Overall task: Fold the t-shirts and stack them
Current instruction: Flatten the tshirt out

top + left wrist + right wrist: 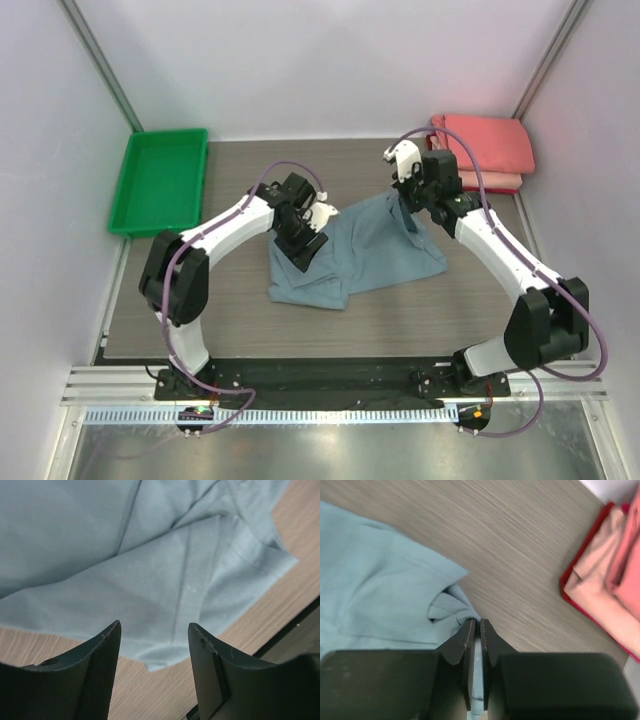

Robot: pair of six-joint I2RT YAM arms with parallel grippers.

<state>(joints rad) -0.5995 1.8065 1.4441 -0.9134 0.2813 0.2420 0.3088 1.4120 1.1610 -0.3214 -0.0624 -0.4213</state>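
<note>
A dusty blue-grey t-shirt (370, 255) lies crumpled on the wooden table in the middle. My left gripper (305, 245) hovers over its left part, jaws open and empty; in the left wrist view the shirt (150, 555) fills the space beyond the open fingers (107, 650). My right gripper (412, 195) is shut on the shirt's upper right edge, with cloth pinched between the jaws (395, 595). Folded coral-red and pink t-shirts (487, 150) are stacked at the back right; they also show in the right wrist view (605, 595).
A green plastic tray (160, 180) stands at the back left. White walls enclose the table (240, 320) on three sides. A black rail runs along the near edge.
</note>
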